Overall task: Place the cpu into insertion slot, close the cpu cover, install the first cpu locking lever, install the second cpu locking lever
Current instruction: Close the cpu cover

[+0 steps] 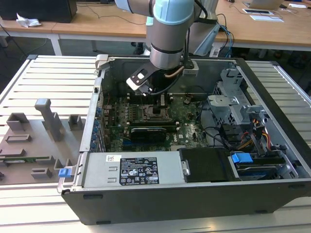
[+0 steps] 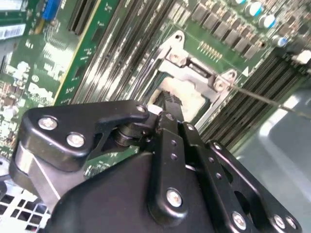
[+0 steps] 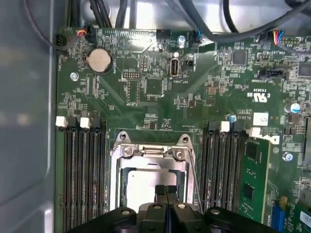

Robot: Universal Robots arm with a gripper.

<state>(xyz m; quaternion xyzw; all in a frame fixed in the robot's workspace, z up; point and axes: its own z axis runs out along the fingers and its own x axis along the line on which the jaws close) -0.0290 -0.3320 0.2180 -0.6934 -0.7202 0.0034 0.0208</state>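
The insertion slot (image 1: 156, 112) sits mid-motherboard inside the open computer case. In both wrist views the silver cpu cover (image 3: 150, 152) (image 2: 196, 68) lies down over the slot. The cpu's pale grey top (image 3: 142, 188) (image 2: 190, 101) shows through its window. My gripper (image 3: 166, 192) (image 2: 168, 100) hangs just above the cpu. Its black fingers are pressed together with nothing between them. A thin wire locking lever (image 2: 272, 101) (image 3: 193, 170) runs along one side of the socket and sticks out past its corner. The arm covers part of the slot in the exterior view, where the gripper (image 1: 156, 101) is low over the board.
Rows of black memory slots (image 3: 80, 174) (image 3: 221, 165) flank the socket on both sides. A power supply box (image 1: 131, 170) fills the case's near side, with drive bays and cables (image 1: 243, 126) at the exterior view's right. Grey fixtures (image 1: 48, 119) stand on the table at its left.
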